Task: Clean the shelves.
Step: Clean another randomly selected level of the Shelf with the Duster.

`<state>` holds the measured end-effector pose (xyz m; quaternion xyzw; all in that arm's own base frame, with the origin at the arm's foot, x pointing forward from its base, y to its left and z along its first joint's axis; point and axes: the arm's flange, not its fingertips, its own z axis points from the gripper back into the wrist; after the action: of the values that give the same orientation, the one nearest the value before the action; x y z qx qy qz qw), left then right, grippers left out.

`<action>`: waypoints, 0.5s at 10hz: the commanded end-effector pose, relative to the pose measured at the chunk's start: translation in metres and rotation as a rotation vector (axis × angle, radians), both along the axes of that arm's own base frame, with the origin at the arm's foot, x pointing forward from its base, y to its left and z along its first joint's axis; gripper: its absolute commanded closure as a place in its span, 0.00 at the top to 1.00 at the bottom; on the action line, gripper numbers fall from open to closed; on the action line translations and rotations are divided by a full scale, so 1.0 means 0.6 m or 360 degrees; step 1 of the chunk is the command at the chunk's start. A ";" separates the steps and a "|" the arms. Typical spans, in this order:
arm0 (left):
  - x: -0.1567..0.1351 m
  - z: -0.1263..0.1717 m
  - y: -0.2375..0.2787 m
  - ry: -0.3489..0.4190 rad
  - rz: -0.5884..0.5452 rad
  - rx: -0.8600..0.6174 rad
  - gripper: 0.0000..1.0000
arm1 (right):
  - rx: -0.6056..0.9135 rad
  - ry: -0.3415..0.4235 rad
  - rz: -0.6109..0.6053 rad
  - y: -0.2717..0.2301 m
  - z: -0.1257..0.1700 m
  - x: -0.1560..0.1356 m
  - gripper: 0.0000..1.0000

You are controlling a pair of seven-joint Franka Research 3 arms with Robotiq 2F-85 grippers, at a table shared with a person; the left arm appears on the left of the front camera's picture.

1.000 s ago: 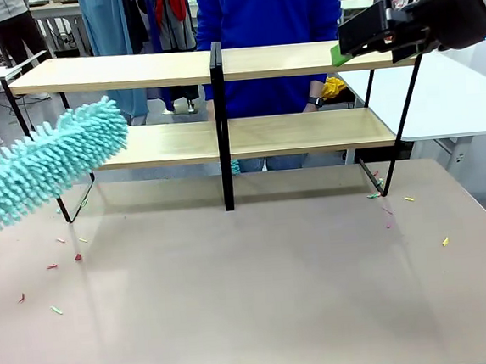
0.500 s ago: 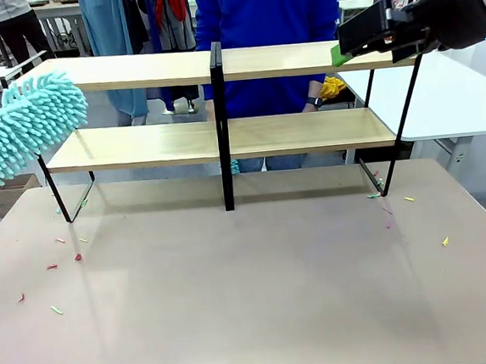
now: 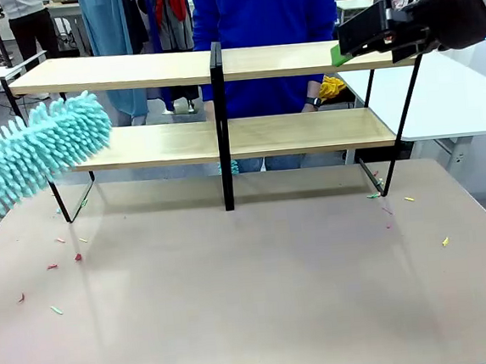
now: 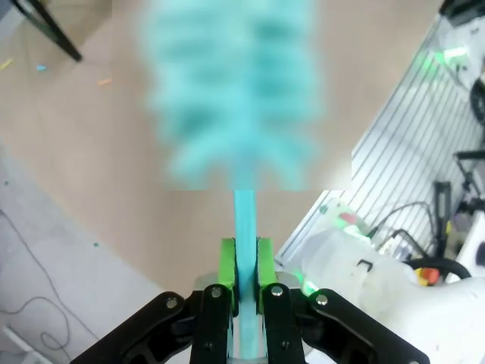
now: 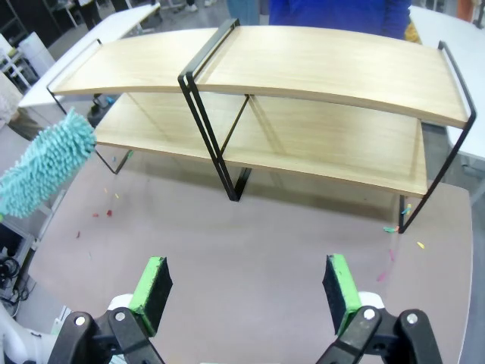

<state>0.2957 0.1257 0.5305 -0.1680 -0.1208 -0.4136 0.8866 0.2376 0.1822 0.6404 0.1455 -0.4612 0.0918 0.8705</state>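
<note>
The shelves (image 3: 219, 99) stood at the far side of the beige tabletop (image 3: 253, 300), two long light-wood boards in a thin black frame with a black central post (image 3: 221, 124). All positions below are given relative to the shelves.

Left gripper (image 4: 244, 262): green pads closed tight on the thin teal handle of a fluffy teal duster (image 3: 36, 153). In the front view the duster head was at the left end of the shelves, its tip overlapping the left end of the lower board, below the upper board. Whether the fibres touched the wood could not be told. In the right wrist view the duster (image 5: 45, 163) sat just off that same left end, level with the lower board. In the left wrist view the head was blurred.

Right gripper (image 5: 250, 284): jaws spread wide, nothing between the pads, held high and in front of the shelves (image 5: 265, 98), looking down on both boards. In the front view the right gripper (image 3: 358, 40) was seen by the right end of the upper board.

Small coloured scraps (image 3: 63, 266) lay on the tabletop in front of the left legs, and more scraps (image 3: 398, 207) by the right legs. A person in a blue top (image 3: 268, 35) stood behind the shelves, near the central post.
</note>
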 end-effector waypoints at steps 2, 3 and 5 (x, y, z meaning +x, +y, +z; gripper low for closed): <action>0.034 -0.026 -0.117 0.0077 -0.0225 0.0378 0.12 | 0.0003 -0.0004 -0.0003 0.000 0.000 0.001 1.00; 0.054 -0.045 -0.158 0.0157 -0.0190 0.0484 0.12 | 0.0003 -0.0004 -0.0003 0.000 0.000 0.001 1.00; 0.086 -0.090 -0.205 0.0329 0.0001 0.0614 0.12 | 0.0003 -0.0004 -0.0003 0.000 0.000 0.001 1.00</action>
<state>0.3328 -0.0020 0.4788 -0.0409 0.0259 -0.4472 0.8931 0.2376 0.1822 0.6404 0.1455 -0.4612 0.0919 0.8704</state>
